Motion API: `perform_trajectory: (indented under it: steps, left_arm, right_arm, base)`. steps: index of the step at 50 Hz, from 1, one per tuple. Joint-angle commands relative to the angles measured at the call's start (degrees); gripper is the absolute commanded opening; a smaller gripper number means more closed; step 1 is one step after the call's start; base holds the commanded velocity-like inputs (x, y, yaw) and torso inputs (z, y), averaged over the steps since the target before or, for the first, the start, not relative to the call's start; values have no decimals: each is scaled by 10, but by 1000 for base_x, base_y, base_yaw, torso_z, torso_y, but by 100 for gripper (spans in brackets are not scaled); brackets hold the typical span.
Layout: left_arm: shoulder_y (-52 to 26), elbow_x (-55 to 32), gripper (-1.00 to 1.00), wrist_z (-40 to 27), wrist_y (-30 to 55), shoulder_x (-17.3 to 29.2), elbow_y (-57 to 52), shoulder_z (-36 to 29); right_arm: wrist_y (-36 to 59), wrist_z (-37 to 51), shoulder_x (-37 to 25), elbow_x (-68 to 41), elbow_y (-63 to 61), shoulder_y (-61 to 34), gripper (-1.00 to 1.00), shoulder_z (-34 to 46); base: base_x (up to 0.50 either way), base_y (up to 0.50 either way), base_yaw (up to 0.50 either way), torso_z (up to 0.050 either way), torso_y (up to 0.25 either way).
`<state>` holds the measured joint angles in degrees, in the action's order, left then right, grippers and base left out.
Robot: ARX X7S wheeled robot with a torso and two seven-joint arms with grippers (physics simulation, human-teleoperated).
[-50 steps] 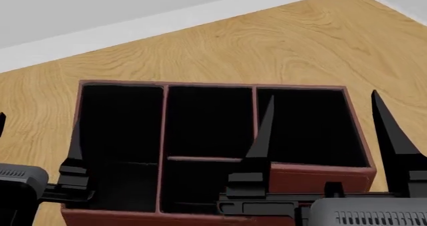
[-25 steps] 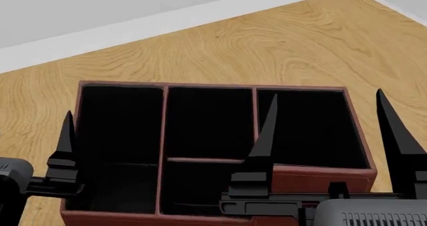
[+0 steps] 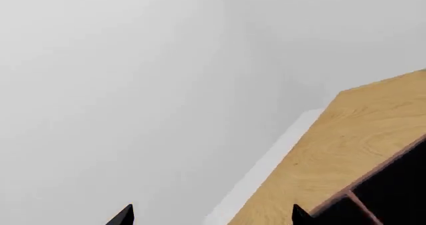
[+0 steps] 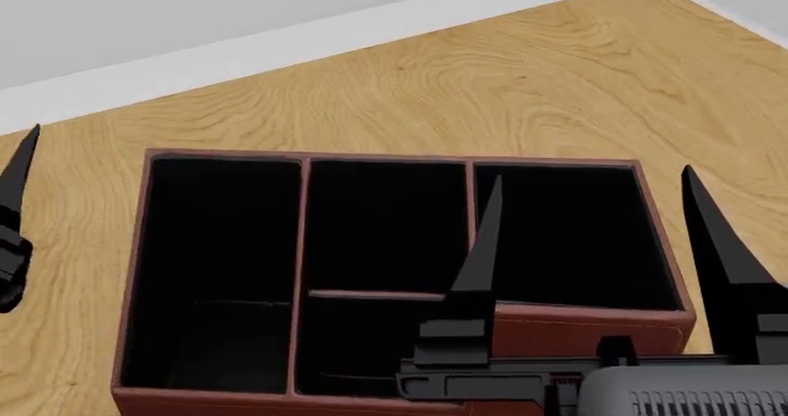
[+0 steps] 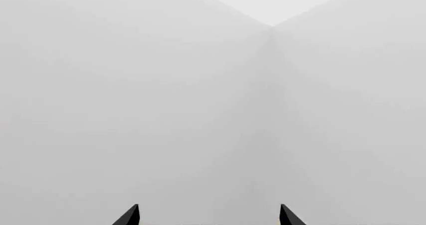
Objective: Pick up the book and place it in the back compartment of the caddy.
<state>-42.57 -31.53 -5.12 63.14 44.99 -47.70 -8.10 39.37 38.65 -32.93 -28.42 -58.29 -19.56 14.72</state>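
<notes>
The caddy (image 4: 665, 316), a dark red-brown box with black cells, lies on the wooden table in the head view. Its back compartment (image 4: 369, 342), the small cell behind the thin reddish divider, looks empty. The book is not in view in any frame. My right gripper (image 4: 597, 250) is open and empty, hovering over the caddy's right cell and near wall. In the right wrist view it (image 5: 208, 216) faces only a blank grey wall. Of my left gripper only one finger (image 4: 15, 208) shows, left of the caddy. In the left wrist view it (image 3: 213, 217) is open and empty, with the caddy's corner (image 3: 379, 169) beside it.
The wooden table (image 4: 518, 84) stretches behind the caddy to a white edge strip (image 4: 308, 38) and a grey wall. The table's right edge (image 4: 726, 10) cuts the far corner. All four caddy cells look black and empty.
My left gripper has moved left and up, from over the caddy's left cell to the view's left edge. The right gripper has barely moved. The caddy has not moved.
</notes>
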Motion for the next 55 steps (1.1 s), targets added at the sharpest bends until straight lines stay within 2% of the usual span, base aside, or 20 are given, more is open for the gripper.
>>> perform_trajectory:
  steps: [1,6,11,15,20,22,27,35,44,55]
  left_arm:
    - [-120,17,100,170,54,130,27,-68]
    - [-139,8,100,229,38,170,29,-91]
    - [-192,18,100,276,62,195,19,-144]
    - [-224,18,100,307,74,210,15,-163]
    - [-246,41,100,343,50,239,20,-195]
    - [-224,65,100,339,-10,260,27,-202]
    - [-185,140,100,338,-94,299,36,-253]
    - [-189,283,100,391,-132,310,34,-354]
    - [-178,284,100,393,-151,323,25,-361]
    - [-120,265,100,333,-186,353,-3,-378]
  right_arm:
    - [-22,-3,-1,0,-3,12,100,-20]
    - [-34,-5,-3,0,2,13,100,-16]
    - [-36,-2,-5,-2,1,13,100,-12]
    - [-39,1,-8,-4,1,13,100,-11]
    - [-42,5,-13,-8,-2,14,100,-12]
    - [-45,7,-14,-9,-2,16,100,-13]
    - [-47,10,-17,-11,-3,14,100,-9]
    - [-53,15,-23,-16,-4,13,100,-7]
    - [-54,26,-30,-22,-6,9,100,-2]
    - [-61,43,-42,-28,-8,6,100,8]
  base:
    - [0,0,0,0,0]
    - [0,0,0,0,0]
    - [0,0,0,0,0]
    - [0,0,0,0,0]
    - [0,0,0,0,0]
    - [0,0,0,0,0]
    - [0,0,0,0,0]
    - [0,0,0,0,0]
    - [0,0,0,0,0]
    - [0,0,0,0,0]
